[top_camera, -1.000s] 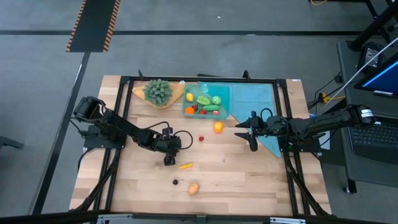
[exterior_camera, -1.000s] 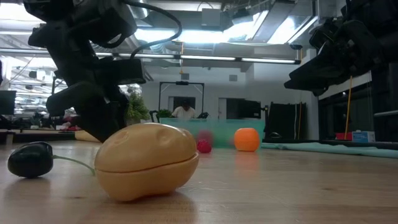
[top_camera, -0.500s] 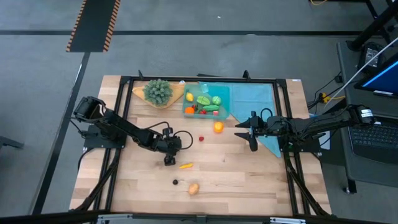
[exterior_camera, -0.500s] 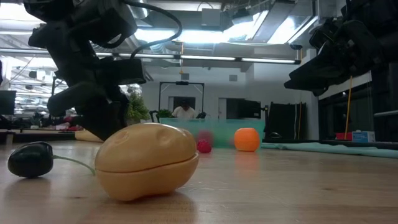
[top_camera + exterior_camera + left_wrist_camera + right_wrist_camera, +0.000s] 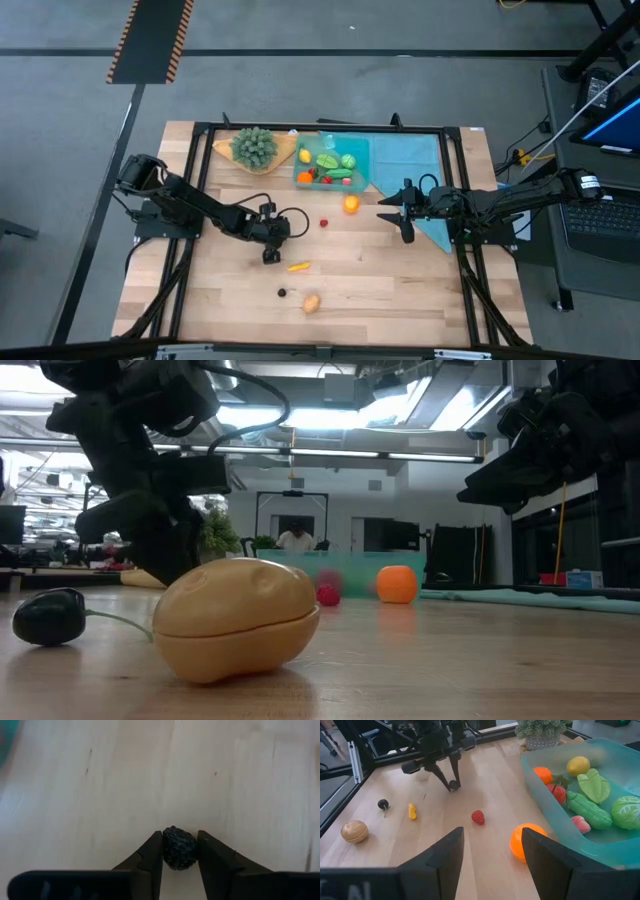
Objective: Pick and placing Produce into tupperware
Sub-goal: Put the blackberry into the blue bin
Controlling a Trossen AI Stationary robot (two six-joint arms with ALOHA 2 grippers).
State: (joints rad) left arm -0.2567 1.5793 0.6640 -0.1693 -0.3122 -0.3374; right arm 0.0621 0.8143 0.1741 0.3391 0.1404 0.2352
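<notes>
A small dark bumpy berry (image 5: 178, 848) sits between the fingertips of my left gripper (image 5: 180, 851), which is shut on it at the table's middle left (image 5: 268, 257). My right gripper (image 5: 395, 220) hovers open over the table's right half, near the teal cloth (image 5: 420, 160). The teal tupperware (image 5: 362, 160) at the far middle holds several toy fruits and vegetables. Loose produce lies on the wood: an orange (image 5: 351, 204), a red strawberry (image 5: 324, 222), a yellow-orange piece (image 5: 298, 266), a dark stemmed fruit (image 5: 282, 293) and a tan potato (image 5: 311, 303). My left gripper pinches the dark berry by its two opposite sides (image 5: 167, 851) between its two fingertips. The fingers slant down onto it from the table's left side (image 5: 451, 779). The berry is right at the tabletop; I cannot tell whether it still rests on the wood.
A bushy green plant (image 5: 254, 145) stands in a grey-white pot on a flat tan piece just left of the tupperware. Black frame rails (image 5: 205, 160) run along the table's edges. Open wood lies between the two grippers and toward the near right.
</notes>
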